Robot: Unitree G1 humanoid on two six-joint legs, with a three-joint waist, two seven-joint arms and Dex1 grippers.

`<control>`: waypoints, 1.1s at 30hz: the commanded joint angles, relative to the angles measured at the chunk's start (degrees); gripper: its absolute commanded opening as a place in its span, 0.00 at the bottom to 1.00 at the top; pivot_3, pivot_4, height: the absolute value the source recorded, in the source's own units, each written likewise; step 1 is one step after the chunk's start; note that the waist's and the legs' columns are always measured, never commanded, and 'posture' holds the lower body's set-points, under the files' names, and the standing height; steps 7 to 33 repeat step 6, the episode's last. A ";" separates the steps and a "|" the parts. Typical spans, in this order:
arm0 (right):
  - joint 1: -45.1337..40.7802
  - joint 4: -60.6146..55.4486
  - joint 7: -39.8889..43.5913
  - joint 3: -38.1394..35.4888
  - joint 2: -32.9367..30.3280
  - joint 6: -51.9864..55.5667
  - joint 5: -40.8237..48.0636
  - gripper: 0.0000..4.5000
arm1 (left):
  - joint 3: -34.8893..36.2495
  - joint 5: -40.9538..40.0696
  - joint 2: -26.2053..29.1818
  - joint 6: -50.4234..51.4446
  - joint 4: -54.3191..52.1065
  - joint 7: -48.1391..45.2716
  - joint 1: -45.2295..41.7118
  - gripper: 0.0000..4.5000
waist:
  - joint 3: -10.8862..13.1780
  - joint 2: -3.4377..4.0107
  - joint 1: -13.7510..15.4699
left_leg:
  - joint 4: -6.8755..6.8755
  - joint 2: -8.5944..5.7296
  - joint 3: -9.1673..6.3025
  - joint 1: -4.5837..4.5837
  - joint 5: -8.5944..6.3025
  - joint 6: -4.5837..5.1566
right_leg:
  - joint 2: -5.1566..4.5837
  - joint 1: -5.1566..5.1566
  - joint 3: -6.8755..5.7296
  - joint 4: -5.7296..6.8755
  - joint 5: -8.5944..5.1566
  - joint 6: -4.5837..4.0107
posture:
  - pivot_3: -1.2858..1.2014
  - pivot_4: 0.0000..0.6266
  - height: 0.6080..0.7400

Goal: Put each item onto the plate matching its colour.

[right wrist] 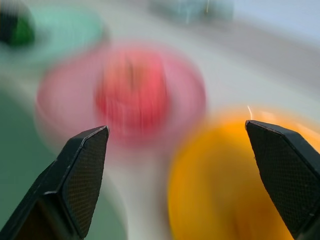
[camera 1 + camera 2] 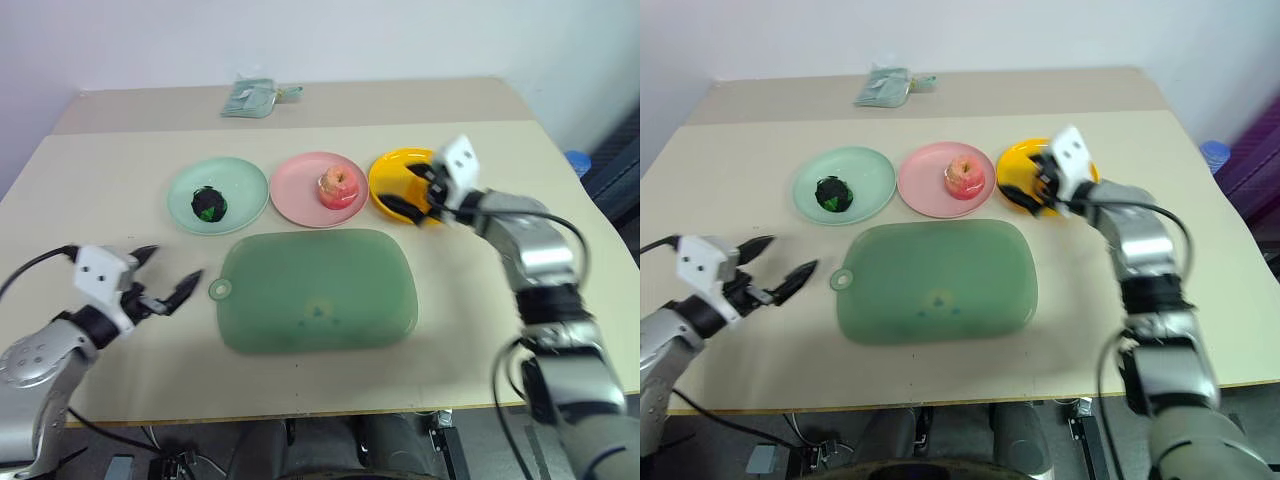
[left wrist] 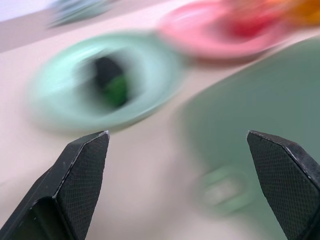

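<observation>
Tools spread wide over a nearly sorted desk

Right tool (image 2: 415,195) hangs open over the yellow plate (image 2: 392,172); left tool (image 2: 165,275) gapes empty. Green ball (image 2: 208,204) sits on the mint plate (image 2: 238,180), apple (image 2: 338,185) on the pink plate (image 2: 295,185). Both toys look light, rigid, likely slippery; grip their sides. Green board (image 2: 315,290) crowds the approach.

Three round plates sit in a far row: mint green plate (image 2: 218,195) left, pink plate (image 2: 318,189) middle, yellow plate (image 2: 396,182) right. The dark green-and-black ball (image 2: 208,205) lies on the green; the pink-red apple (image 2: 339,186) stands on the pink.
</observation>
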 commanded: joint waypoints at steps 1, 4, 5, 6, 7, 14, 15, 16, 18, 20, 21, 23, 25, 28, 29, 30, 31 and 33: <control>6.20 -7.26 4.41 -7.41 -6.42 2.10 4.71 0.99 | 4.17 2.22 0.98 -3.27 3.26 0.59 0.14 1.00 | 0.00 0.02 -0.04 | 0.00 0.01 0.06 0.04 0.00 0.00 | 0.02 0.00 0.05 0.02 0.00 0.00 | 0.52 0.24 1.00; 14.16 -11.11 7.36 -11.93 -11.07 4.53 7.44 0.99 | 5.67 2.14 1.09 -4.00 4.90 -0.24 0.68 1.00 | 0.00 0.01 0.06 | 0.00 0.07 0.07 0.13 0.00 0.00 | 0.07 0.08 0.07 0.03 0.00 -0.01 | 0.52 0.24 1.00; 16.03 -12.47 7.77 -12.85 -11.89 5.54 8.31 0.99 | 5.85 1.98 1.24 -4.15 5.31 -0.69 0.75 1.00 | -0.02 -0.01 0.03 | 0.00 0.07 0.07 0.14 -0.01 0.01 | 0.07 0.10 0.07 0.02 0.00 -0.01 | 0.52 0.24 1.00; 17.39 -13.54 7.88 -13.50 -12.38 6.32 8.99 0.99 | 5.92 1.89 1.37 -4.37 5.79 -1.13 0.77 1.00 | -0.02 -0.01 0.03 | 0.00 0.09 0.08 0.15 -0.01 0.01 | 0.07 0.11 0.07 0.01 0.00 -0.01 | 0.52 0.24 1.00; 17.39 -13.54 7.88 -13.50 -12.38 6.32 8.99 0.99 | 5.92 1.89 1.37 -4.37 5.79 -1.13 0.77 1.00 | -0.02 -0.01 0.03 | 0.00 0.09 0.08 0.15 -0.01 0.01 | 0.07 0.11 0.07 0.01 0.00 -0.01 | 0.52 0.24 1.00; 17.39 -13.54 7.88 -13.50 -12.38 6.32 8.99 0.99 | 5.92 1.89 1.37 -4.37 5.79 -1.13 0.77 1.00 | -0.02 -0.01 0.03 | 0.00 0.09 0.08 0.15 -0.01 0.01 | 0.07 0.11 0.07 0.01 0.00 -0.01 | 0.52 0.24 1.00; 17.39 -13.54 7.88 -13.50 -12.38 6.32 8.99 0.99 | 5.92 1.89 1.37 -4.37 5.79 -1.13 0.77 1.00 | -0.02 -0.01 0.03 | 0.00 0.09 0.08 0.15 -0.01 0.01 | 0.07 0.11 0.07 0.01 0.00 -0.01 | 0.52 0.24 1.00; 17.39 -13.54 7.88 -13.50 -12.38 6.32 8.99 0.99 | 5.92 1.89 1.37 -4.37 5.79 -1.13 0.77 1.00 | -0.02 -0.01 0.03 | 0.00 0.09 0.08 0.15 -0.01 0.01 | 0.07 0.11 0.07 0.01 0.00 -0.01 | 0.52 0.24 1.00; 17.39 -13.54 7.88 -13.50 -12.38 6.32 8.99 0.99 | 5.92 1.89 1.37 -4.37 5.79 -1.13 0.77 1.00 | -0.02 -0.01 0.03 | 0.00 0.09 0.08 0.15 -0.01 0.01 | 0.07 0.11 0.07 0.01 0.00 -0.01 | 0.52 0.24 1.00; 17.39 -13.54 7.88 -13.50 -12.38 6.32 8.99 0.99 | 5.92 1.89 1.37 -4.37 5.79 -1.13 0.77 1.00 | -0.02 -0.01 0.03 | 0.00 0.09 0.08 0.15 -0.01 0.01 | 0.07 0.11 0.07 0.01 0.00 -0.01 | 0.52 0.24 1.00; 17.39 -13.54 7.88 -13.50 -12.38 6.32 8.99 0.99 | 5.92 1.89 1.37 -4.37 5.79 -1.13 0.77 1.00 | -0.02 -0.01 0.03 | 0.00 0.09 0.08 0.15 -0.01 0.01 | 0.07 0.11 0.07 0.01 0.00 -0.01 | 0.52 0.24 1.00; 17.39 -13.54 7.88 -13.50 -12.38 6.32 8.99 0.99 | 5.92 1.89 1.37 -4.37 5.79 -1.13 0.77 1.00 | -0.02 -0.01 0.03 | 0.00 0.09 0.08 0.15 -0.01 0.01 | 0.07 0.11 0.07 0.01 0.00 -0.01 | 0.52 0.24 1.00; 17.39 -13.54 7.88 -13.50 -12.38 6.32 8.99 0.99 | 5.92 1.89 1.37 -4.37 5.79 -1.13 0.77 1.00 | -0.02 -0.01 0.03 | 0.00 0.09 0.08 0.15 -0.01 0.01 | 0.07 0.11 0.07 0.01 0.00 -0.01 | 0.52 0.24 1.00; 17.39 -13.54 7.88 -13.50 -12.38 6.32 8.99 0.99 | 5.92 1.89 1.37 -4.37 5.79 -1.13 0.77 1.00 | -0.02 -0.01 0.03 | 0.00 0.09 0.08 0.15 -0.01 0.01 | 0.07 0.11 0.07 0.01 0.00 -0.01 | 0.52 0.24 1.00; 17.39 -13.54 7.88 -13.50 -12.38 6.32 8.99 0.99 | 5.92 1.89 1.37 -4.37 5.79 -1.13 0.77 1.00 | -0.02 -0.01 0.03 | 0.00 0.09 0.08 0.15 -0.01 0.01 | 0.07 0.11 0.07 0.01 0.00 -0.01 | 0.52 0.24 1.00; 17.39 -13.54 7.88 -13.50 -12.38 6.32 8.99 0.99 | 5.92 1.89 1.37 -4.37 5.79 -1.13 0.77 1.00 | -0.02 -0.01 0.03 | 0.00 0.09 0.08 0.15 -0.01 0.01 | 0.07 0.11 0.07 0.01 0.00 -0.01 | 0.52 0.24 1.00; 17.39 -13.54 7.88 -13.50 -12.38 6.32 8.99 0.99 | 5.92 1.89 1.37 -4.37 5.79 -1.13 0.77 1.00 | -0.02 -0.01 0.03 | 0.00 0.09 0.08 0.15 -0.01 0.01 | 0.07 0.11 0.07 0.01 0.00 -0.01 | 0.52 0.24 1.00; 17.39 -13.54 7.88 -13.50 -12.38 6.32 8.99 0.99 | 5.92 1.89 1.37 -4.37 5.79 -1.13 0.77 1.00 | -0.02 -0.01 0.03 | 0.00 0.09 0.08 0.15 -0.01 0.01 | 0.07 0.11 0.07 0.01 0.00 -0.01 | 0.52 0.24 1.00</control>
